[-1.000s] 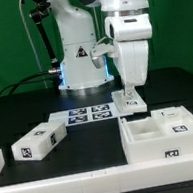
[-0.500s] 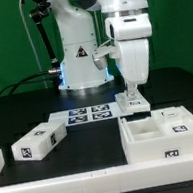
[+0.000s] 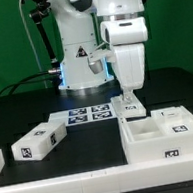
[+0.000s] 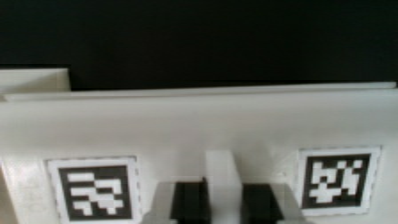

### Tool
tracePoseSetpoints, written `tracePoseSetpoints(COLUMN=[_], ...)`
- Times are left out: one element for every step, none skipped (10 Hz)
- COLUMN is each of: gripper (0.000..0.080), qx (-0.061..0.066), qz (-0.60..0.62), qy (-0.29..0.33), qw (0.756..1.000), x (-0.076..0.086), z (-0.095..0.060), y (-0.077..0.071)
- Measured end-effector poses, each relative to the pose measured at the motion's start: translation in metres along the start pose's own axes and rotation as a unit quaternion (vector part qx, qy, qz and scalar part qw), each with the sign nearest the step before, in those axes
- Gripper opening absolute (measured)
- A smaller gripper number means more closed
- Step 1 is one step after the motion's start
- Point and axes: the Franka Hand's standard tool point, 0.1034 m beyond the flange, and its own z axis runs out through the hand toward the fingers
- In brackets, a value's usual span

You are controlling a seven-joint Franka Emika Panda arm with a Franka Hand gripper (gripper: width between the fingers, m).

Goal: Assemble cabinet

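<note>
The claw (image 3: 130, 91) hung straight down over a small tagged block (image 3: 132, 104), with the cabinet (image 3: 162, 140) lying just in front of it, low on the exterior view's right and apart from the claw. In the wrist view its fingers (image 4: 185, 205) stood close on either side of a narrow rib of the block. They were clamped on it.

Black table (image 3: 16, 109) w/ marker board (image 3: 87, 114), cabinet (image 3: 168, 142), loose drawer block (image 3: 39, 142), front rail (image 3: 68, 182).
</note>
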Motion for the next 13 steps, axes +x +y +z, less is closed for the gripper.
tracePoseSetpoints(gripper=[0.0069, 0.0069, 0.0069, 0.0069, 0.0069, 0.0069, 0.0069, 0.0069, 0.0069, 0.0069, 0.007, 0.007, 0.007], qx=[0.002, 0.002, 0.002, 0.003, 0.003, 0.001, 0.0, 0.001, 0.001, 0.002, 0.003, 0.004, 0.004], qz=[0.001, 0.001, 0.001, 0.001, 0.001, 0.001, 0.001, 0.001, 0.001, 0.002, 0.003, 0.003, 0.003], qy=[-0.001, -0.001, -0.001, -0.001, 0.0, 0.0, 0.0, 0.0, 0.0, 0.0, 0.0, -0.001, -0.001], qw=[1.0, 1.0, 1.0, 1.0, 1.0, 1.0, 1.0, 1.0, 1.0, 1.0, 1.0, 1.0, 1.0], x=[0.0004, 0.0003, 0.0003, 0.0004, 0.0004, 0.0009, 0.0015, 0.0016, 0.0016, 0.0021, 0.0031, 0.0032, 0.0032], z=[0.0008, 0.0008, 0.001, 0.0012, 0.0012, 0.0001, -0.0007, 0.0001, 0.0004, 0.0011, 0.0013, 0.0012, 0.0011], y=[-0.0008, -0.0008, -0.0009, -0.001, -0.0009, 0.0025, 0.0062, 0.0061, 0.0063, 0.0062, 0.0064, 0.0064, 0.0064])
